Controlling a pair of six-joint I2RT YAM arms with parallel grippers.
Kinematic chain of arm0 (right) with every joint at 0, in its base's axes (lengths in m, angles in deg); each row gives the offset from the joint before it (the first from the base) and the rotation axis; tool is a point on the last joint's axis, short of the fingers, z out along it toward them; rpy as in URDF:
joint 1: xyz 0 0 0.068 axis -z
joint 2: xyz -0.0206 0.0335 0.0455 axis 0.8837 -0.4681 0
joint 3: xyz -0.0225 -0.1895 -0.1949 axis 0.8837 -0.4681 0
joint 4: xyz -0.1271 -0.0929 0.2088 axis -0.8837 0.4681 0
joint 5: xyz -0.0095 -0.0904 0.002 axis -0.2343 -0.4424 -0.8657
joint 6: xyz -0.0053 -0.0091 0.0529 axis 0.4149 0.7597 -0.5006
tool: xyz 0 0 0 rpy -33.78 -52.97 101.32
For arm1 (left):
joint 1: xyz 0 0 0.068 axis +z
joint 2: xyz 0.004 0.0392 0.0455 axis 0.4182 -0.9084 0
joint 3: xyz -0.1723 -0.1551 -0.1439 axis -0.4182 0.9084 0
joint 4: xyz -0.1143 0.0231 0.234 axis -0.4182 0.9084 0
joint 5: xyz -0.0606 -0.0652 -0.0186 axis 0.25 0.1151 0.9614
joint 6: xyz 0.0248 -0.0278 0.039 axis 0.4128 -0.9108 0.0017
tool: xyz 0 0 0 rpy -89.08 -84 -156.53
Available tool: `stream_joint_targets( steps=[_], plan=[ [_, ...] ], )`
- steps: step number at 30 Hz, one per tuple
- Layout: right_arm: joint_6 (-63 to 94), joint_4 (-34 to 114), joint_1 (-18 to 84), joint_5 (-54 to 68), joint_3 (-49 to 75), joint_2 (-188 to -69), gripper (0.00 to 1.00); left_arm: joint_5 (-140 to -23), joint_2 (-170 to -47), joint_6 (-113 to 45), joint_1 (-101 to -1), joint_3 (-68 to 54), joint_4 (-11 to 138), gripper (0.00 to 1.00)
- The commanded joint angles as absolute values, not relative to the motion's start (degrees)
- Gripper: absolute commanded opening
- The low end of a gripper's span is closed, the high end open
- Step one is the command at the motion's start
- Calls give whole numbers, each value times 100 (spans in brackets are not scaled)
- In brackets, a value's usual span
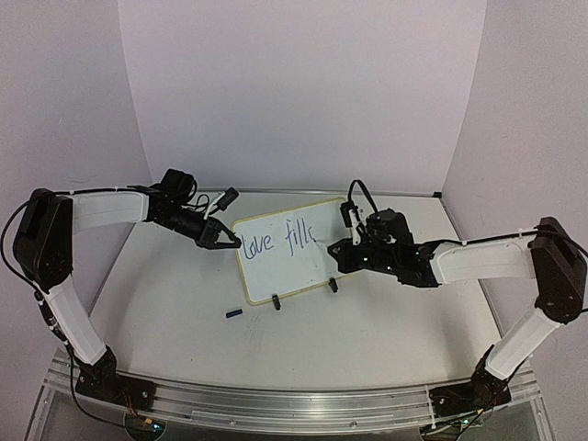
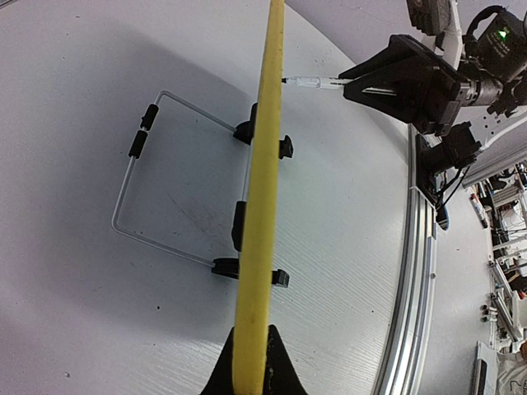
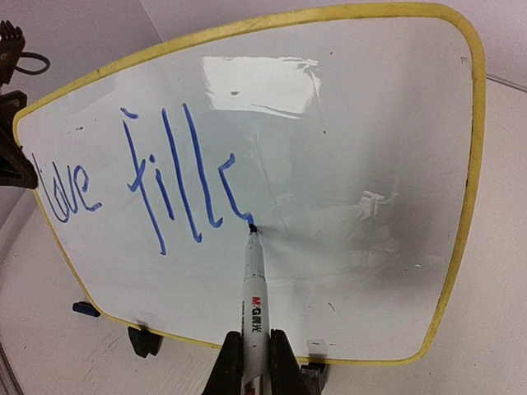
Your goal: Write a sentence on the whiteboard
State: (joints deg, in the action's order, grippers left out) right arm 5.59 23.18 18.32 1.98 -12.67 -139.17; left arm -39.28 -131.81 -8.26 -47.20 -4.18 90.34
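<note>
The white table (image 1: pixel 386 322) carries the whiteboard (image 1: pixel 287 274) near its middle. The board stands tilted back on two black clip feet (image 1: pixel 277 301) and a wire stand (image 2: pixel 165 164) behind it.

The left gripper (image 1: pixel 223 241) is clamped on the board's yellow left rim; in the left wrist view its fingers (image 2: pixel 276 362) pinch that rim edge-on. The right gripper (image 1: pixel 338 251) reaches in from the right, jaws closed narrowly around the barrel of a white marker (image 3: pixel 254 288). The marker's tip touches the board face at the end of the last letter.

The sentence (image 3: pixel 148 181), in blue, reads only "love fills", on one line across the left half of the board. A small dark cylinder (image 1: pixel 233 313) lies on the table just in front of the board's lower left corner.
</note>
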Motion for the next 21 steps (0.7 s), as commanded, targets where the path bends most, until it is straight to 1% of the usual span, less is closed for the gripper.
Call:
stream_joint_targets(
  steps=[1,10,15,21],
  plan=[
    [473,2321,1765,190,-1399,-13772,0,-4253,-13139,-502,-4788,-585,9118,0],
    [351,1972,1631,379,-1398,-13749,0,-4249,-13129,-506,-4788,-587,9124,0],
    [196,1739,1622,520,-1541,-13316,0,-4263,-13121,-502,-4784,-586,9125,0],
    [212,1881,1625,478,-1730,-12768,0,-4284,-13107,-526,-4785,-596,9133,0]
  ],
)
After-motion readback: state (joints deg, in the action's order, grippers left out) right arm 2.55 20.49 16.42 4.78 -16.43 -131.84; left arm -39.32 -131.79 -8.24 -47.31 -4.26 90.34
